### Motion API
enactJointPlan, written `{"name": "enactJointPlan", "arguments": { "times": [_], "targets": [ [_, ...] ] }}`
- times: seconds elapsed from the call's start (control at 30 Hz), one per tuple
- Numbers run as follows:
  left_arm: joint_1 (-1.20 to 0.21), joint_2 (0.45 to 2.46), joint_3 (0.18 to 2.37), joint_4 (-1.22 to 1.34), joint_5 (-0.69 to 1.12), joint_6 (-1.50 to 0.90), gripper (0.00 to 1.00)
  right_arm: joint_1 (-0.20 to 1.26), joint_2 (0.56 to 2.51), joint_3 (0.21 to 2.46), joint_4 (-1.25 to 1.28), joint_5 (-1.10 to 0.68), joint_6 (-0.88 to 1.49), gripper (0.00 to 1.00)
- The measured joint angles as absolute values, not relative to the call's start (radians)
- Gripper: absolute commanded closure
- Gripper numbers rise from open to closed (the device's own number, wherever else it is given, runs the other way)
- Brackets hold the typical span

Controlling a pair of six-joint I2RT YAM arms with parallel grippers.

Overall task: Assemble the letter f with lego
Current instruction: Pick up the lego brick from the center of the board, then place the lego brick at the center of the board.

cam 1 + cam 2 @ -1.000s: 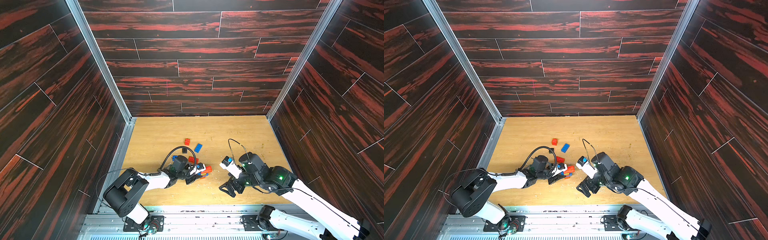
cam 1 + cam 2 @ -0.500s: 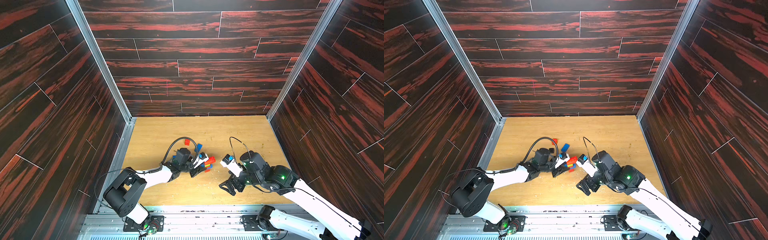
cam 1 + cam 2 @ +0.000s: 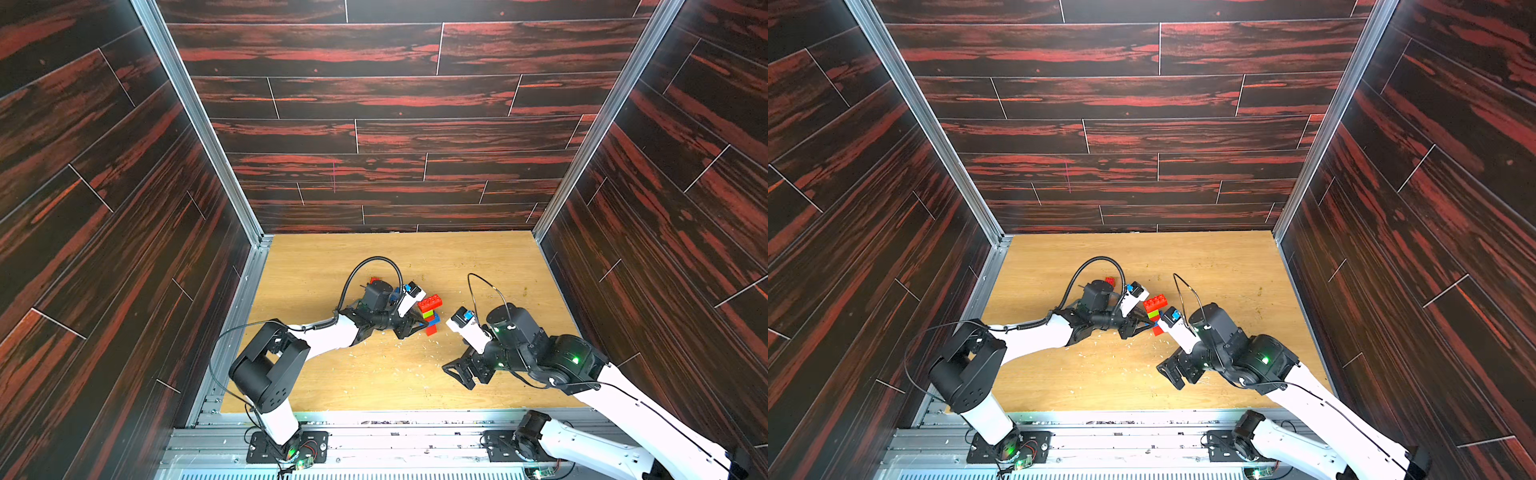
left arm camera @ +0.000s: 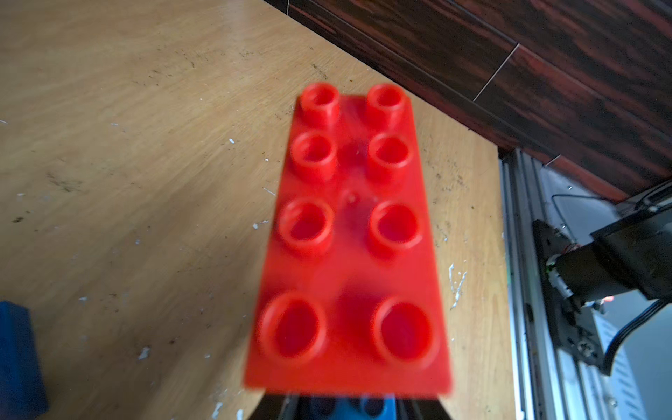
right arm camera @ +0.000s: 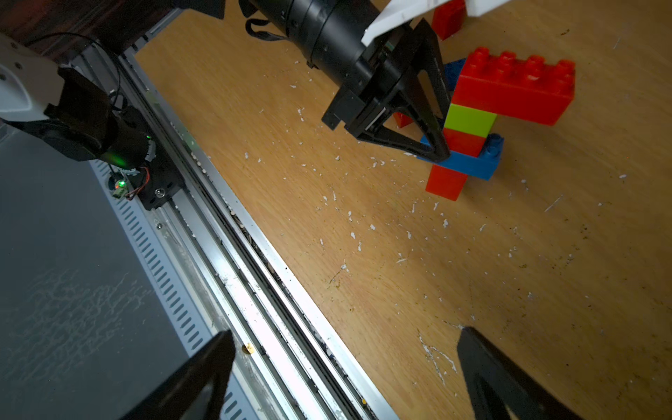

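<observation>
Near the middle of the tabletop, the left gripper is clamped low on the lego stack, jaws pinching at the blue oblong brick. From a red base rise blue, red, lime green, then a long red brick overhanging like an F's top bar. Whether the base touches the wood is unclear. Light, rigid and smooth, the stack would likely pop apart under sideways force; its flat lower sides suit gripping. The right gripper hangs spread wide and empty nearer the front edge.
</observation>
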State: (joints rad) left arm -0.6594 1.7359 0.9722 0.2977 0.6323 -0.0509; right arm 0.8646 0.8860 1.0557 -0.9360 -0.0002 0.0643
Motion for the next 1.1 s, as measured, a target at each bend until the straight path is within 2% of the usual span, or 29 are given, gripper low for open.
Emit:
{"name": "enactJointPlan", "arguments": {
  "times": [0.67, 1.1],
  "targets": [
    [-0.659, 1.975, 1.272, 0.171, 0.744, -0.265, 0.75, 0.865, 0.839, 1.051, -0.875, 0.196, 0.139, 0.02],
    [-0.659, 2.218, 1.505, 0.176, 0.764, -0.431, 0.74, 0.865, 0.854, 1.040, -0.852, 0.208, 0.176, 0.02]
  ]
}}
